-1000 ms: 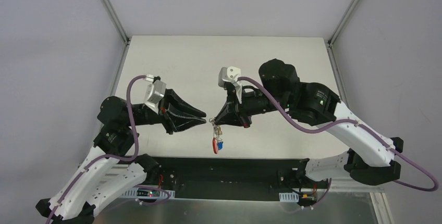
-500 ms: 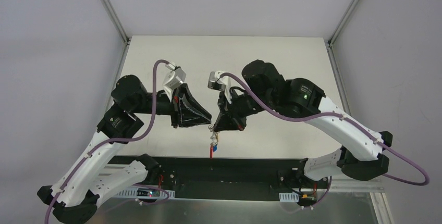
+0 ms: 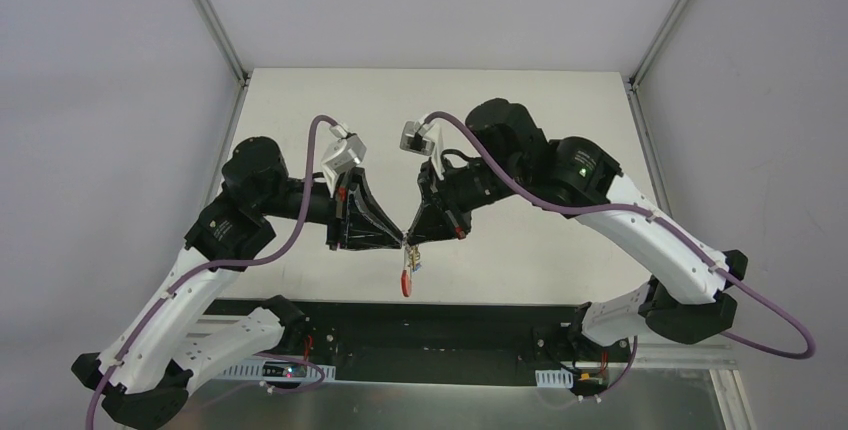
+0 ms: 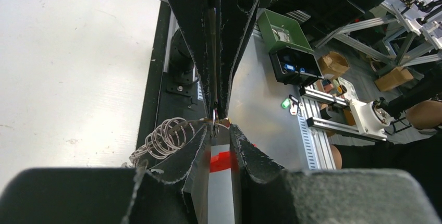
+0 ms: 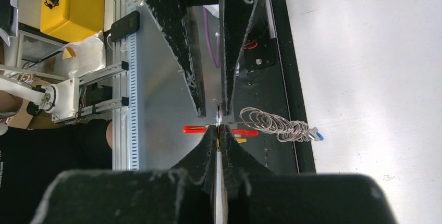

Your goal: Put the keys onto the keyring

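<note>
Aloft, right tool (image 3: pixel 409 241) clamped shut on dangling keyring (image 3: pixel 405 279), left tool (image 3: pixel 399 241) narrowly parted, tips nearly touching.

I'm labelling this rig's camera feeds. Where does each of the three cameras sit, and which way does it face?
Top external: above and behind the bases, looking down on the table; both whole arms show, left tool and right tool tip to tip.
Left wrist: on the left arm, looking along its own fingers at the right tool.
Right wrist: on the right arm, looking along its own fingers at the left tool.
Shared: both wrist views face each other and see the keyring at the tips.
</note>
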`<state>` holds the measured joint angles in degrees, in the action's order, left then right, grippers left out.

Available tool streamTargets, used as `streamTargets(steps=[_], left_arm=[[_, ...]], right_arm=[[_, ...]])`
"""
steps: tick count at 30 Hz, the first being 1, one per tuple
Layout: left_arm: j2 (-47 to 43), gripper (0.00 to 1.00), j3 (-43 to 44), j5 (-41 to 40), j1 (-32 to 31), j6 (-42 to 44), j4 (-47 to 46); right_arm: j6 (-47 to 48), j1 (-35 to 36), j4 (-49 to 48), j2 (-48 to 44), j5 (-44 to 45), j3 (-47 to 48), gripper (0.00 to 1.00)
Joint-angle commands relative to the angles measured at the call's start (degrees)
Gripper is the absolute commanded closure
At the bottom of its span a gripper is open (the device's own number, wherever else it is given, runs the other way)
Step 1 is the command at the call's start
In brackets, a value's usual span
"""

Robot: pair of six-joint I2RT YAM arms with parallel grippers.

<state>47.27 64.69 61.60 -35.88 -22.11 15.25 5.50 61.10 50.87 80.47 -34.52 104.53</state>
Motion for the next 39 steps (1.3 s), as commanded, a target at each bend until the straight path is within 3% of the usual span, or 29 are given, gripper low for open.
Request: streamTargets(steps=[1,11,16,24,26,34,39], left_arm=[[-0.01,0.82,2.44,2.29,0.57,1.71,0.74],[0.94,0.88,2.90,2.34,0.52,2.21,1.74],[1.53,1.00,3.31,3.01,0.59,2.72,2.56],[0.90,1.00,3.89,1.89,0.55,5.46,2.95],[0.15,1.00,3.87,0.77,0.55,7.03,3.02],[-4.89,1.00,2.53,-3.53,-0.59,12.42,-1.29],[-9.66,1.00,-2.90,-6.46,-0.77,8.11,-15.50]], right_arm=[[-1.87,-0.42,-0.20,1.21,-2.69,3.58,1.00],[-0.63,-0.45,2.57,2.98,-3.45,5.18,1.00],[-0.11,-0.44,3.49,3.50,-3.65,5.64,1.00],[0.39,-0.34,3.39,3.53,-3.30,5.37,1.00],[0.19,-0.11,1.30,2.00,-2.82,4.06,0.88],[-0.93,0.15,-13.77,-8.46,6.63,-7.22,0.62],[-1.41,0.12,-23.00,-14.30,11.66,-13.19,0.57]])
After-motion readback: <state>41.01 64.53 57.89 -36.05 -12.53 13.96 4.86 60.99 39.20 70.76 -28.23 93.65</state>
